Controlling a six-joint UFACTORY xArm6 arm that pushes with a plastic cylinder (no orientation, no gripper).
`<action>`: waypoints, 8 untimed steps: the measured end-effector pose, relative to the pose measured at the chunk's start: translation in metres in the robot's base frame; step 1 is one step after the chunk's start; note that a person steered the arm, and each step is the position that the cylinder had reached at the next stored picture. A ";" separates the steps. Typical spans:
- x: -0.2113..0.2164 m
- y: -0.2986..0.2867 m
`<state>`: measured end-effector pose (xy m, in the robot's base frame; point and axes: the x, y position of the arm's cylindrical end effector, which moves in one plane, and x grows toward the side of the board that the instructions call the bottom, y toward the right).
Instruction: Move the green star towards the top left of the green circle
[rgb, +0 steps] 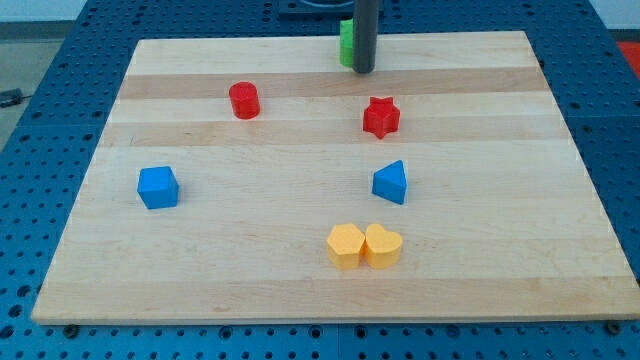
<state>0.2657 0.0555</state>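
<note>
My tip rests on the board near the middle of its top edge. A green block shows just to the left of the rod and behind it, touching it or very close. The rod hides most of the block, so I cannot tell whether it is the green star, the green circle or both. No other green shows anywhere on the board.
A red cylinder stands at the upper left and a red star below the tip. A blue cube is at the left and a blue triangle right of centre. A yellow hexagon and a yellow heart touch near the bottom.
</note>
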 end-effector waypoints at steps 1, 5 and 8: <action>0.004 0.057; -0.059 0.061; -0.072 -0.021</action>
<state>0.1936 0.0347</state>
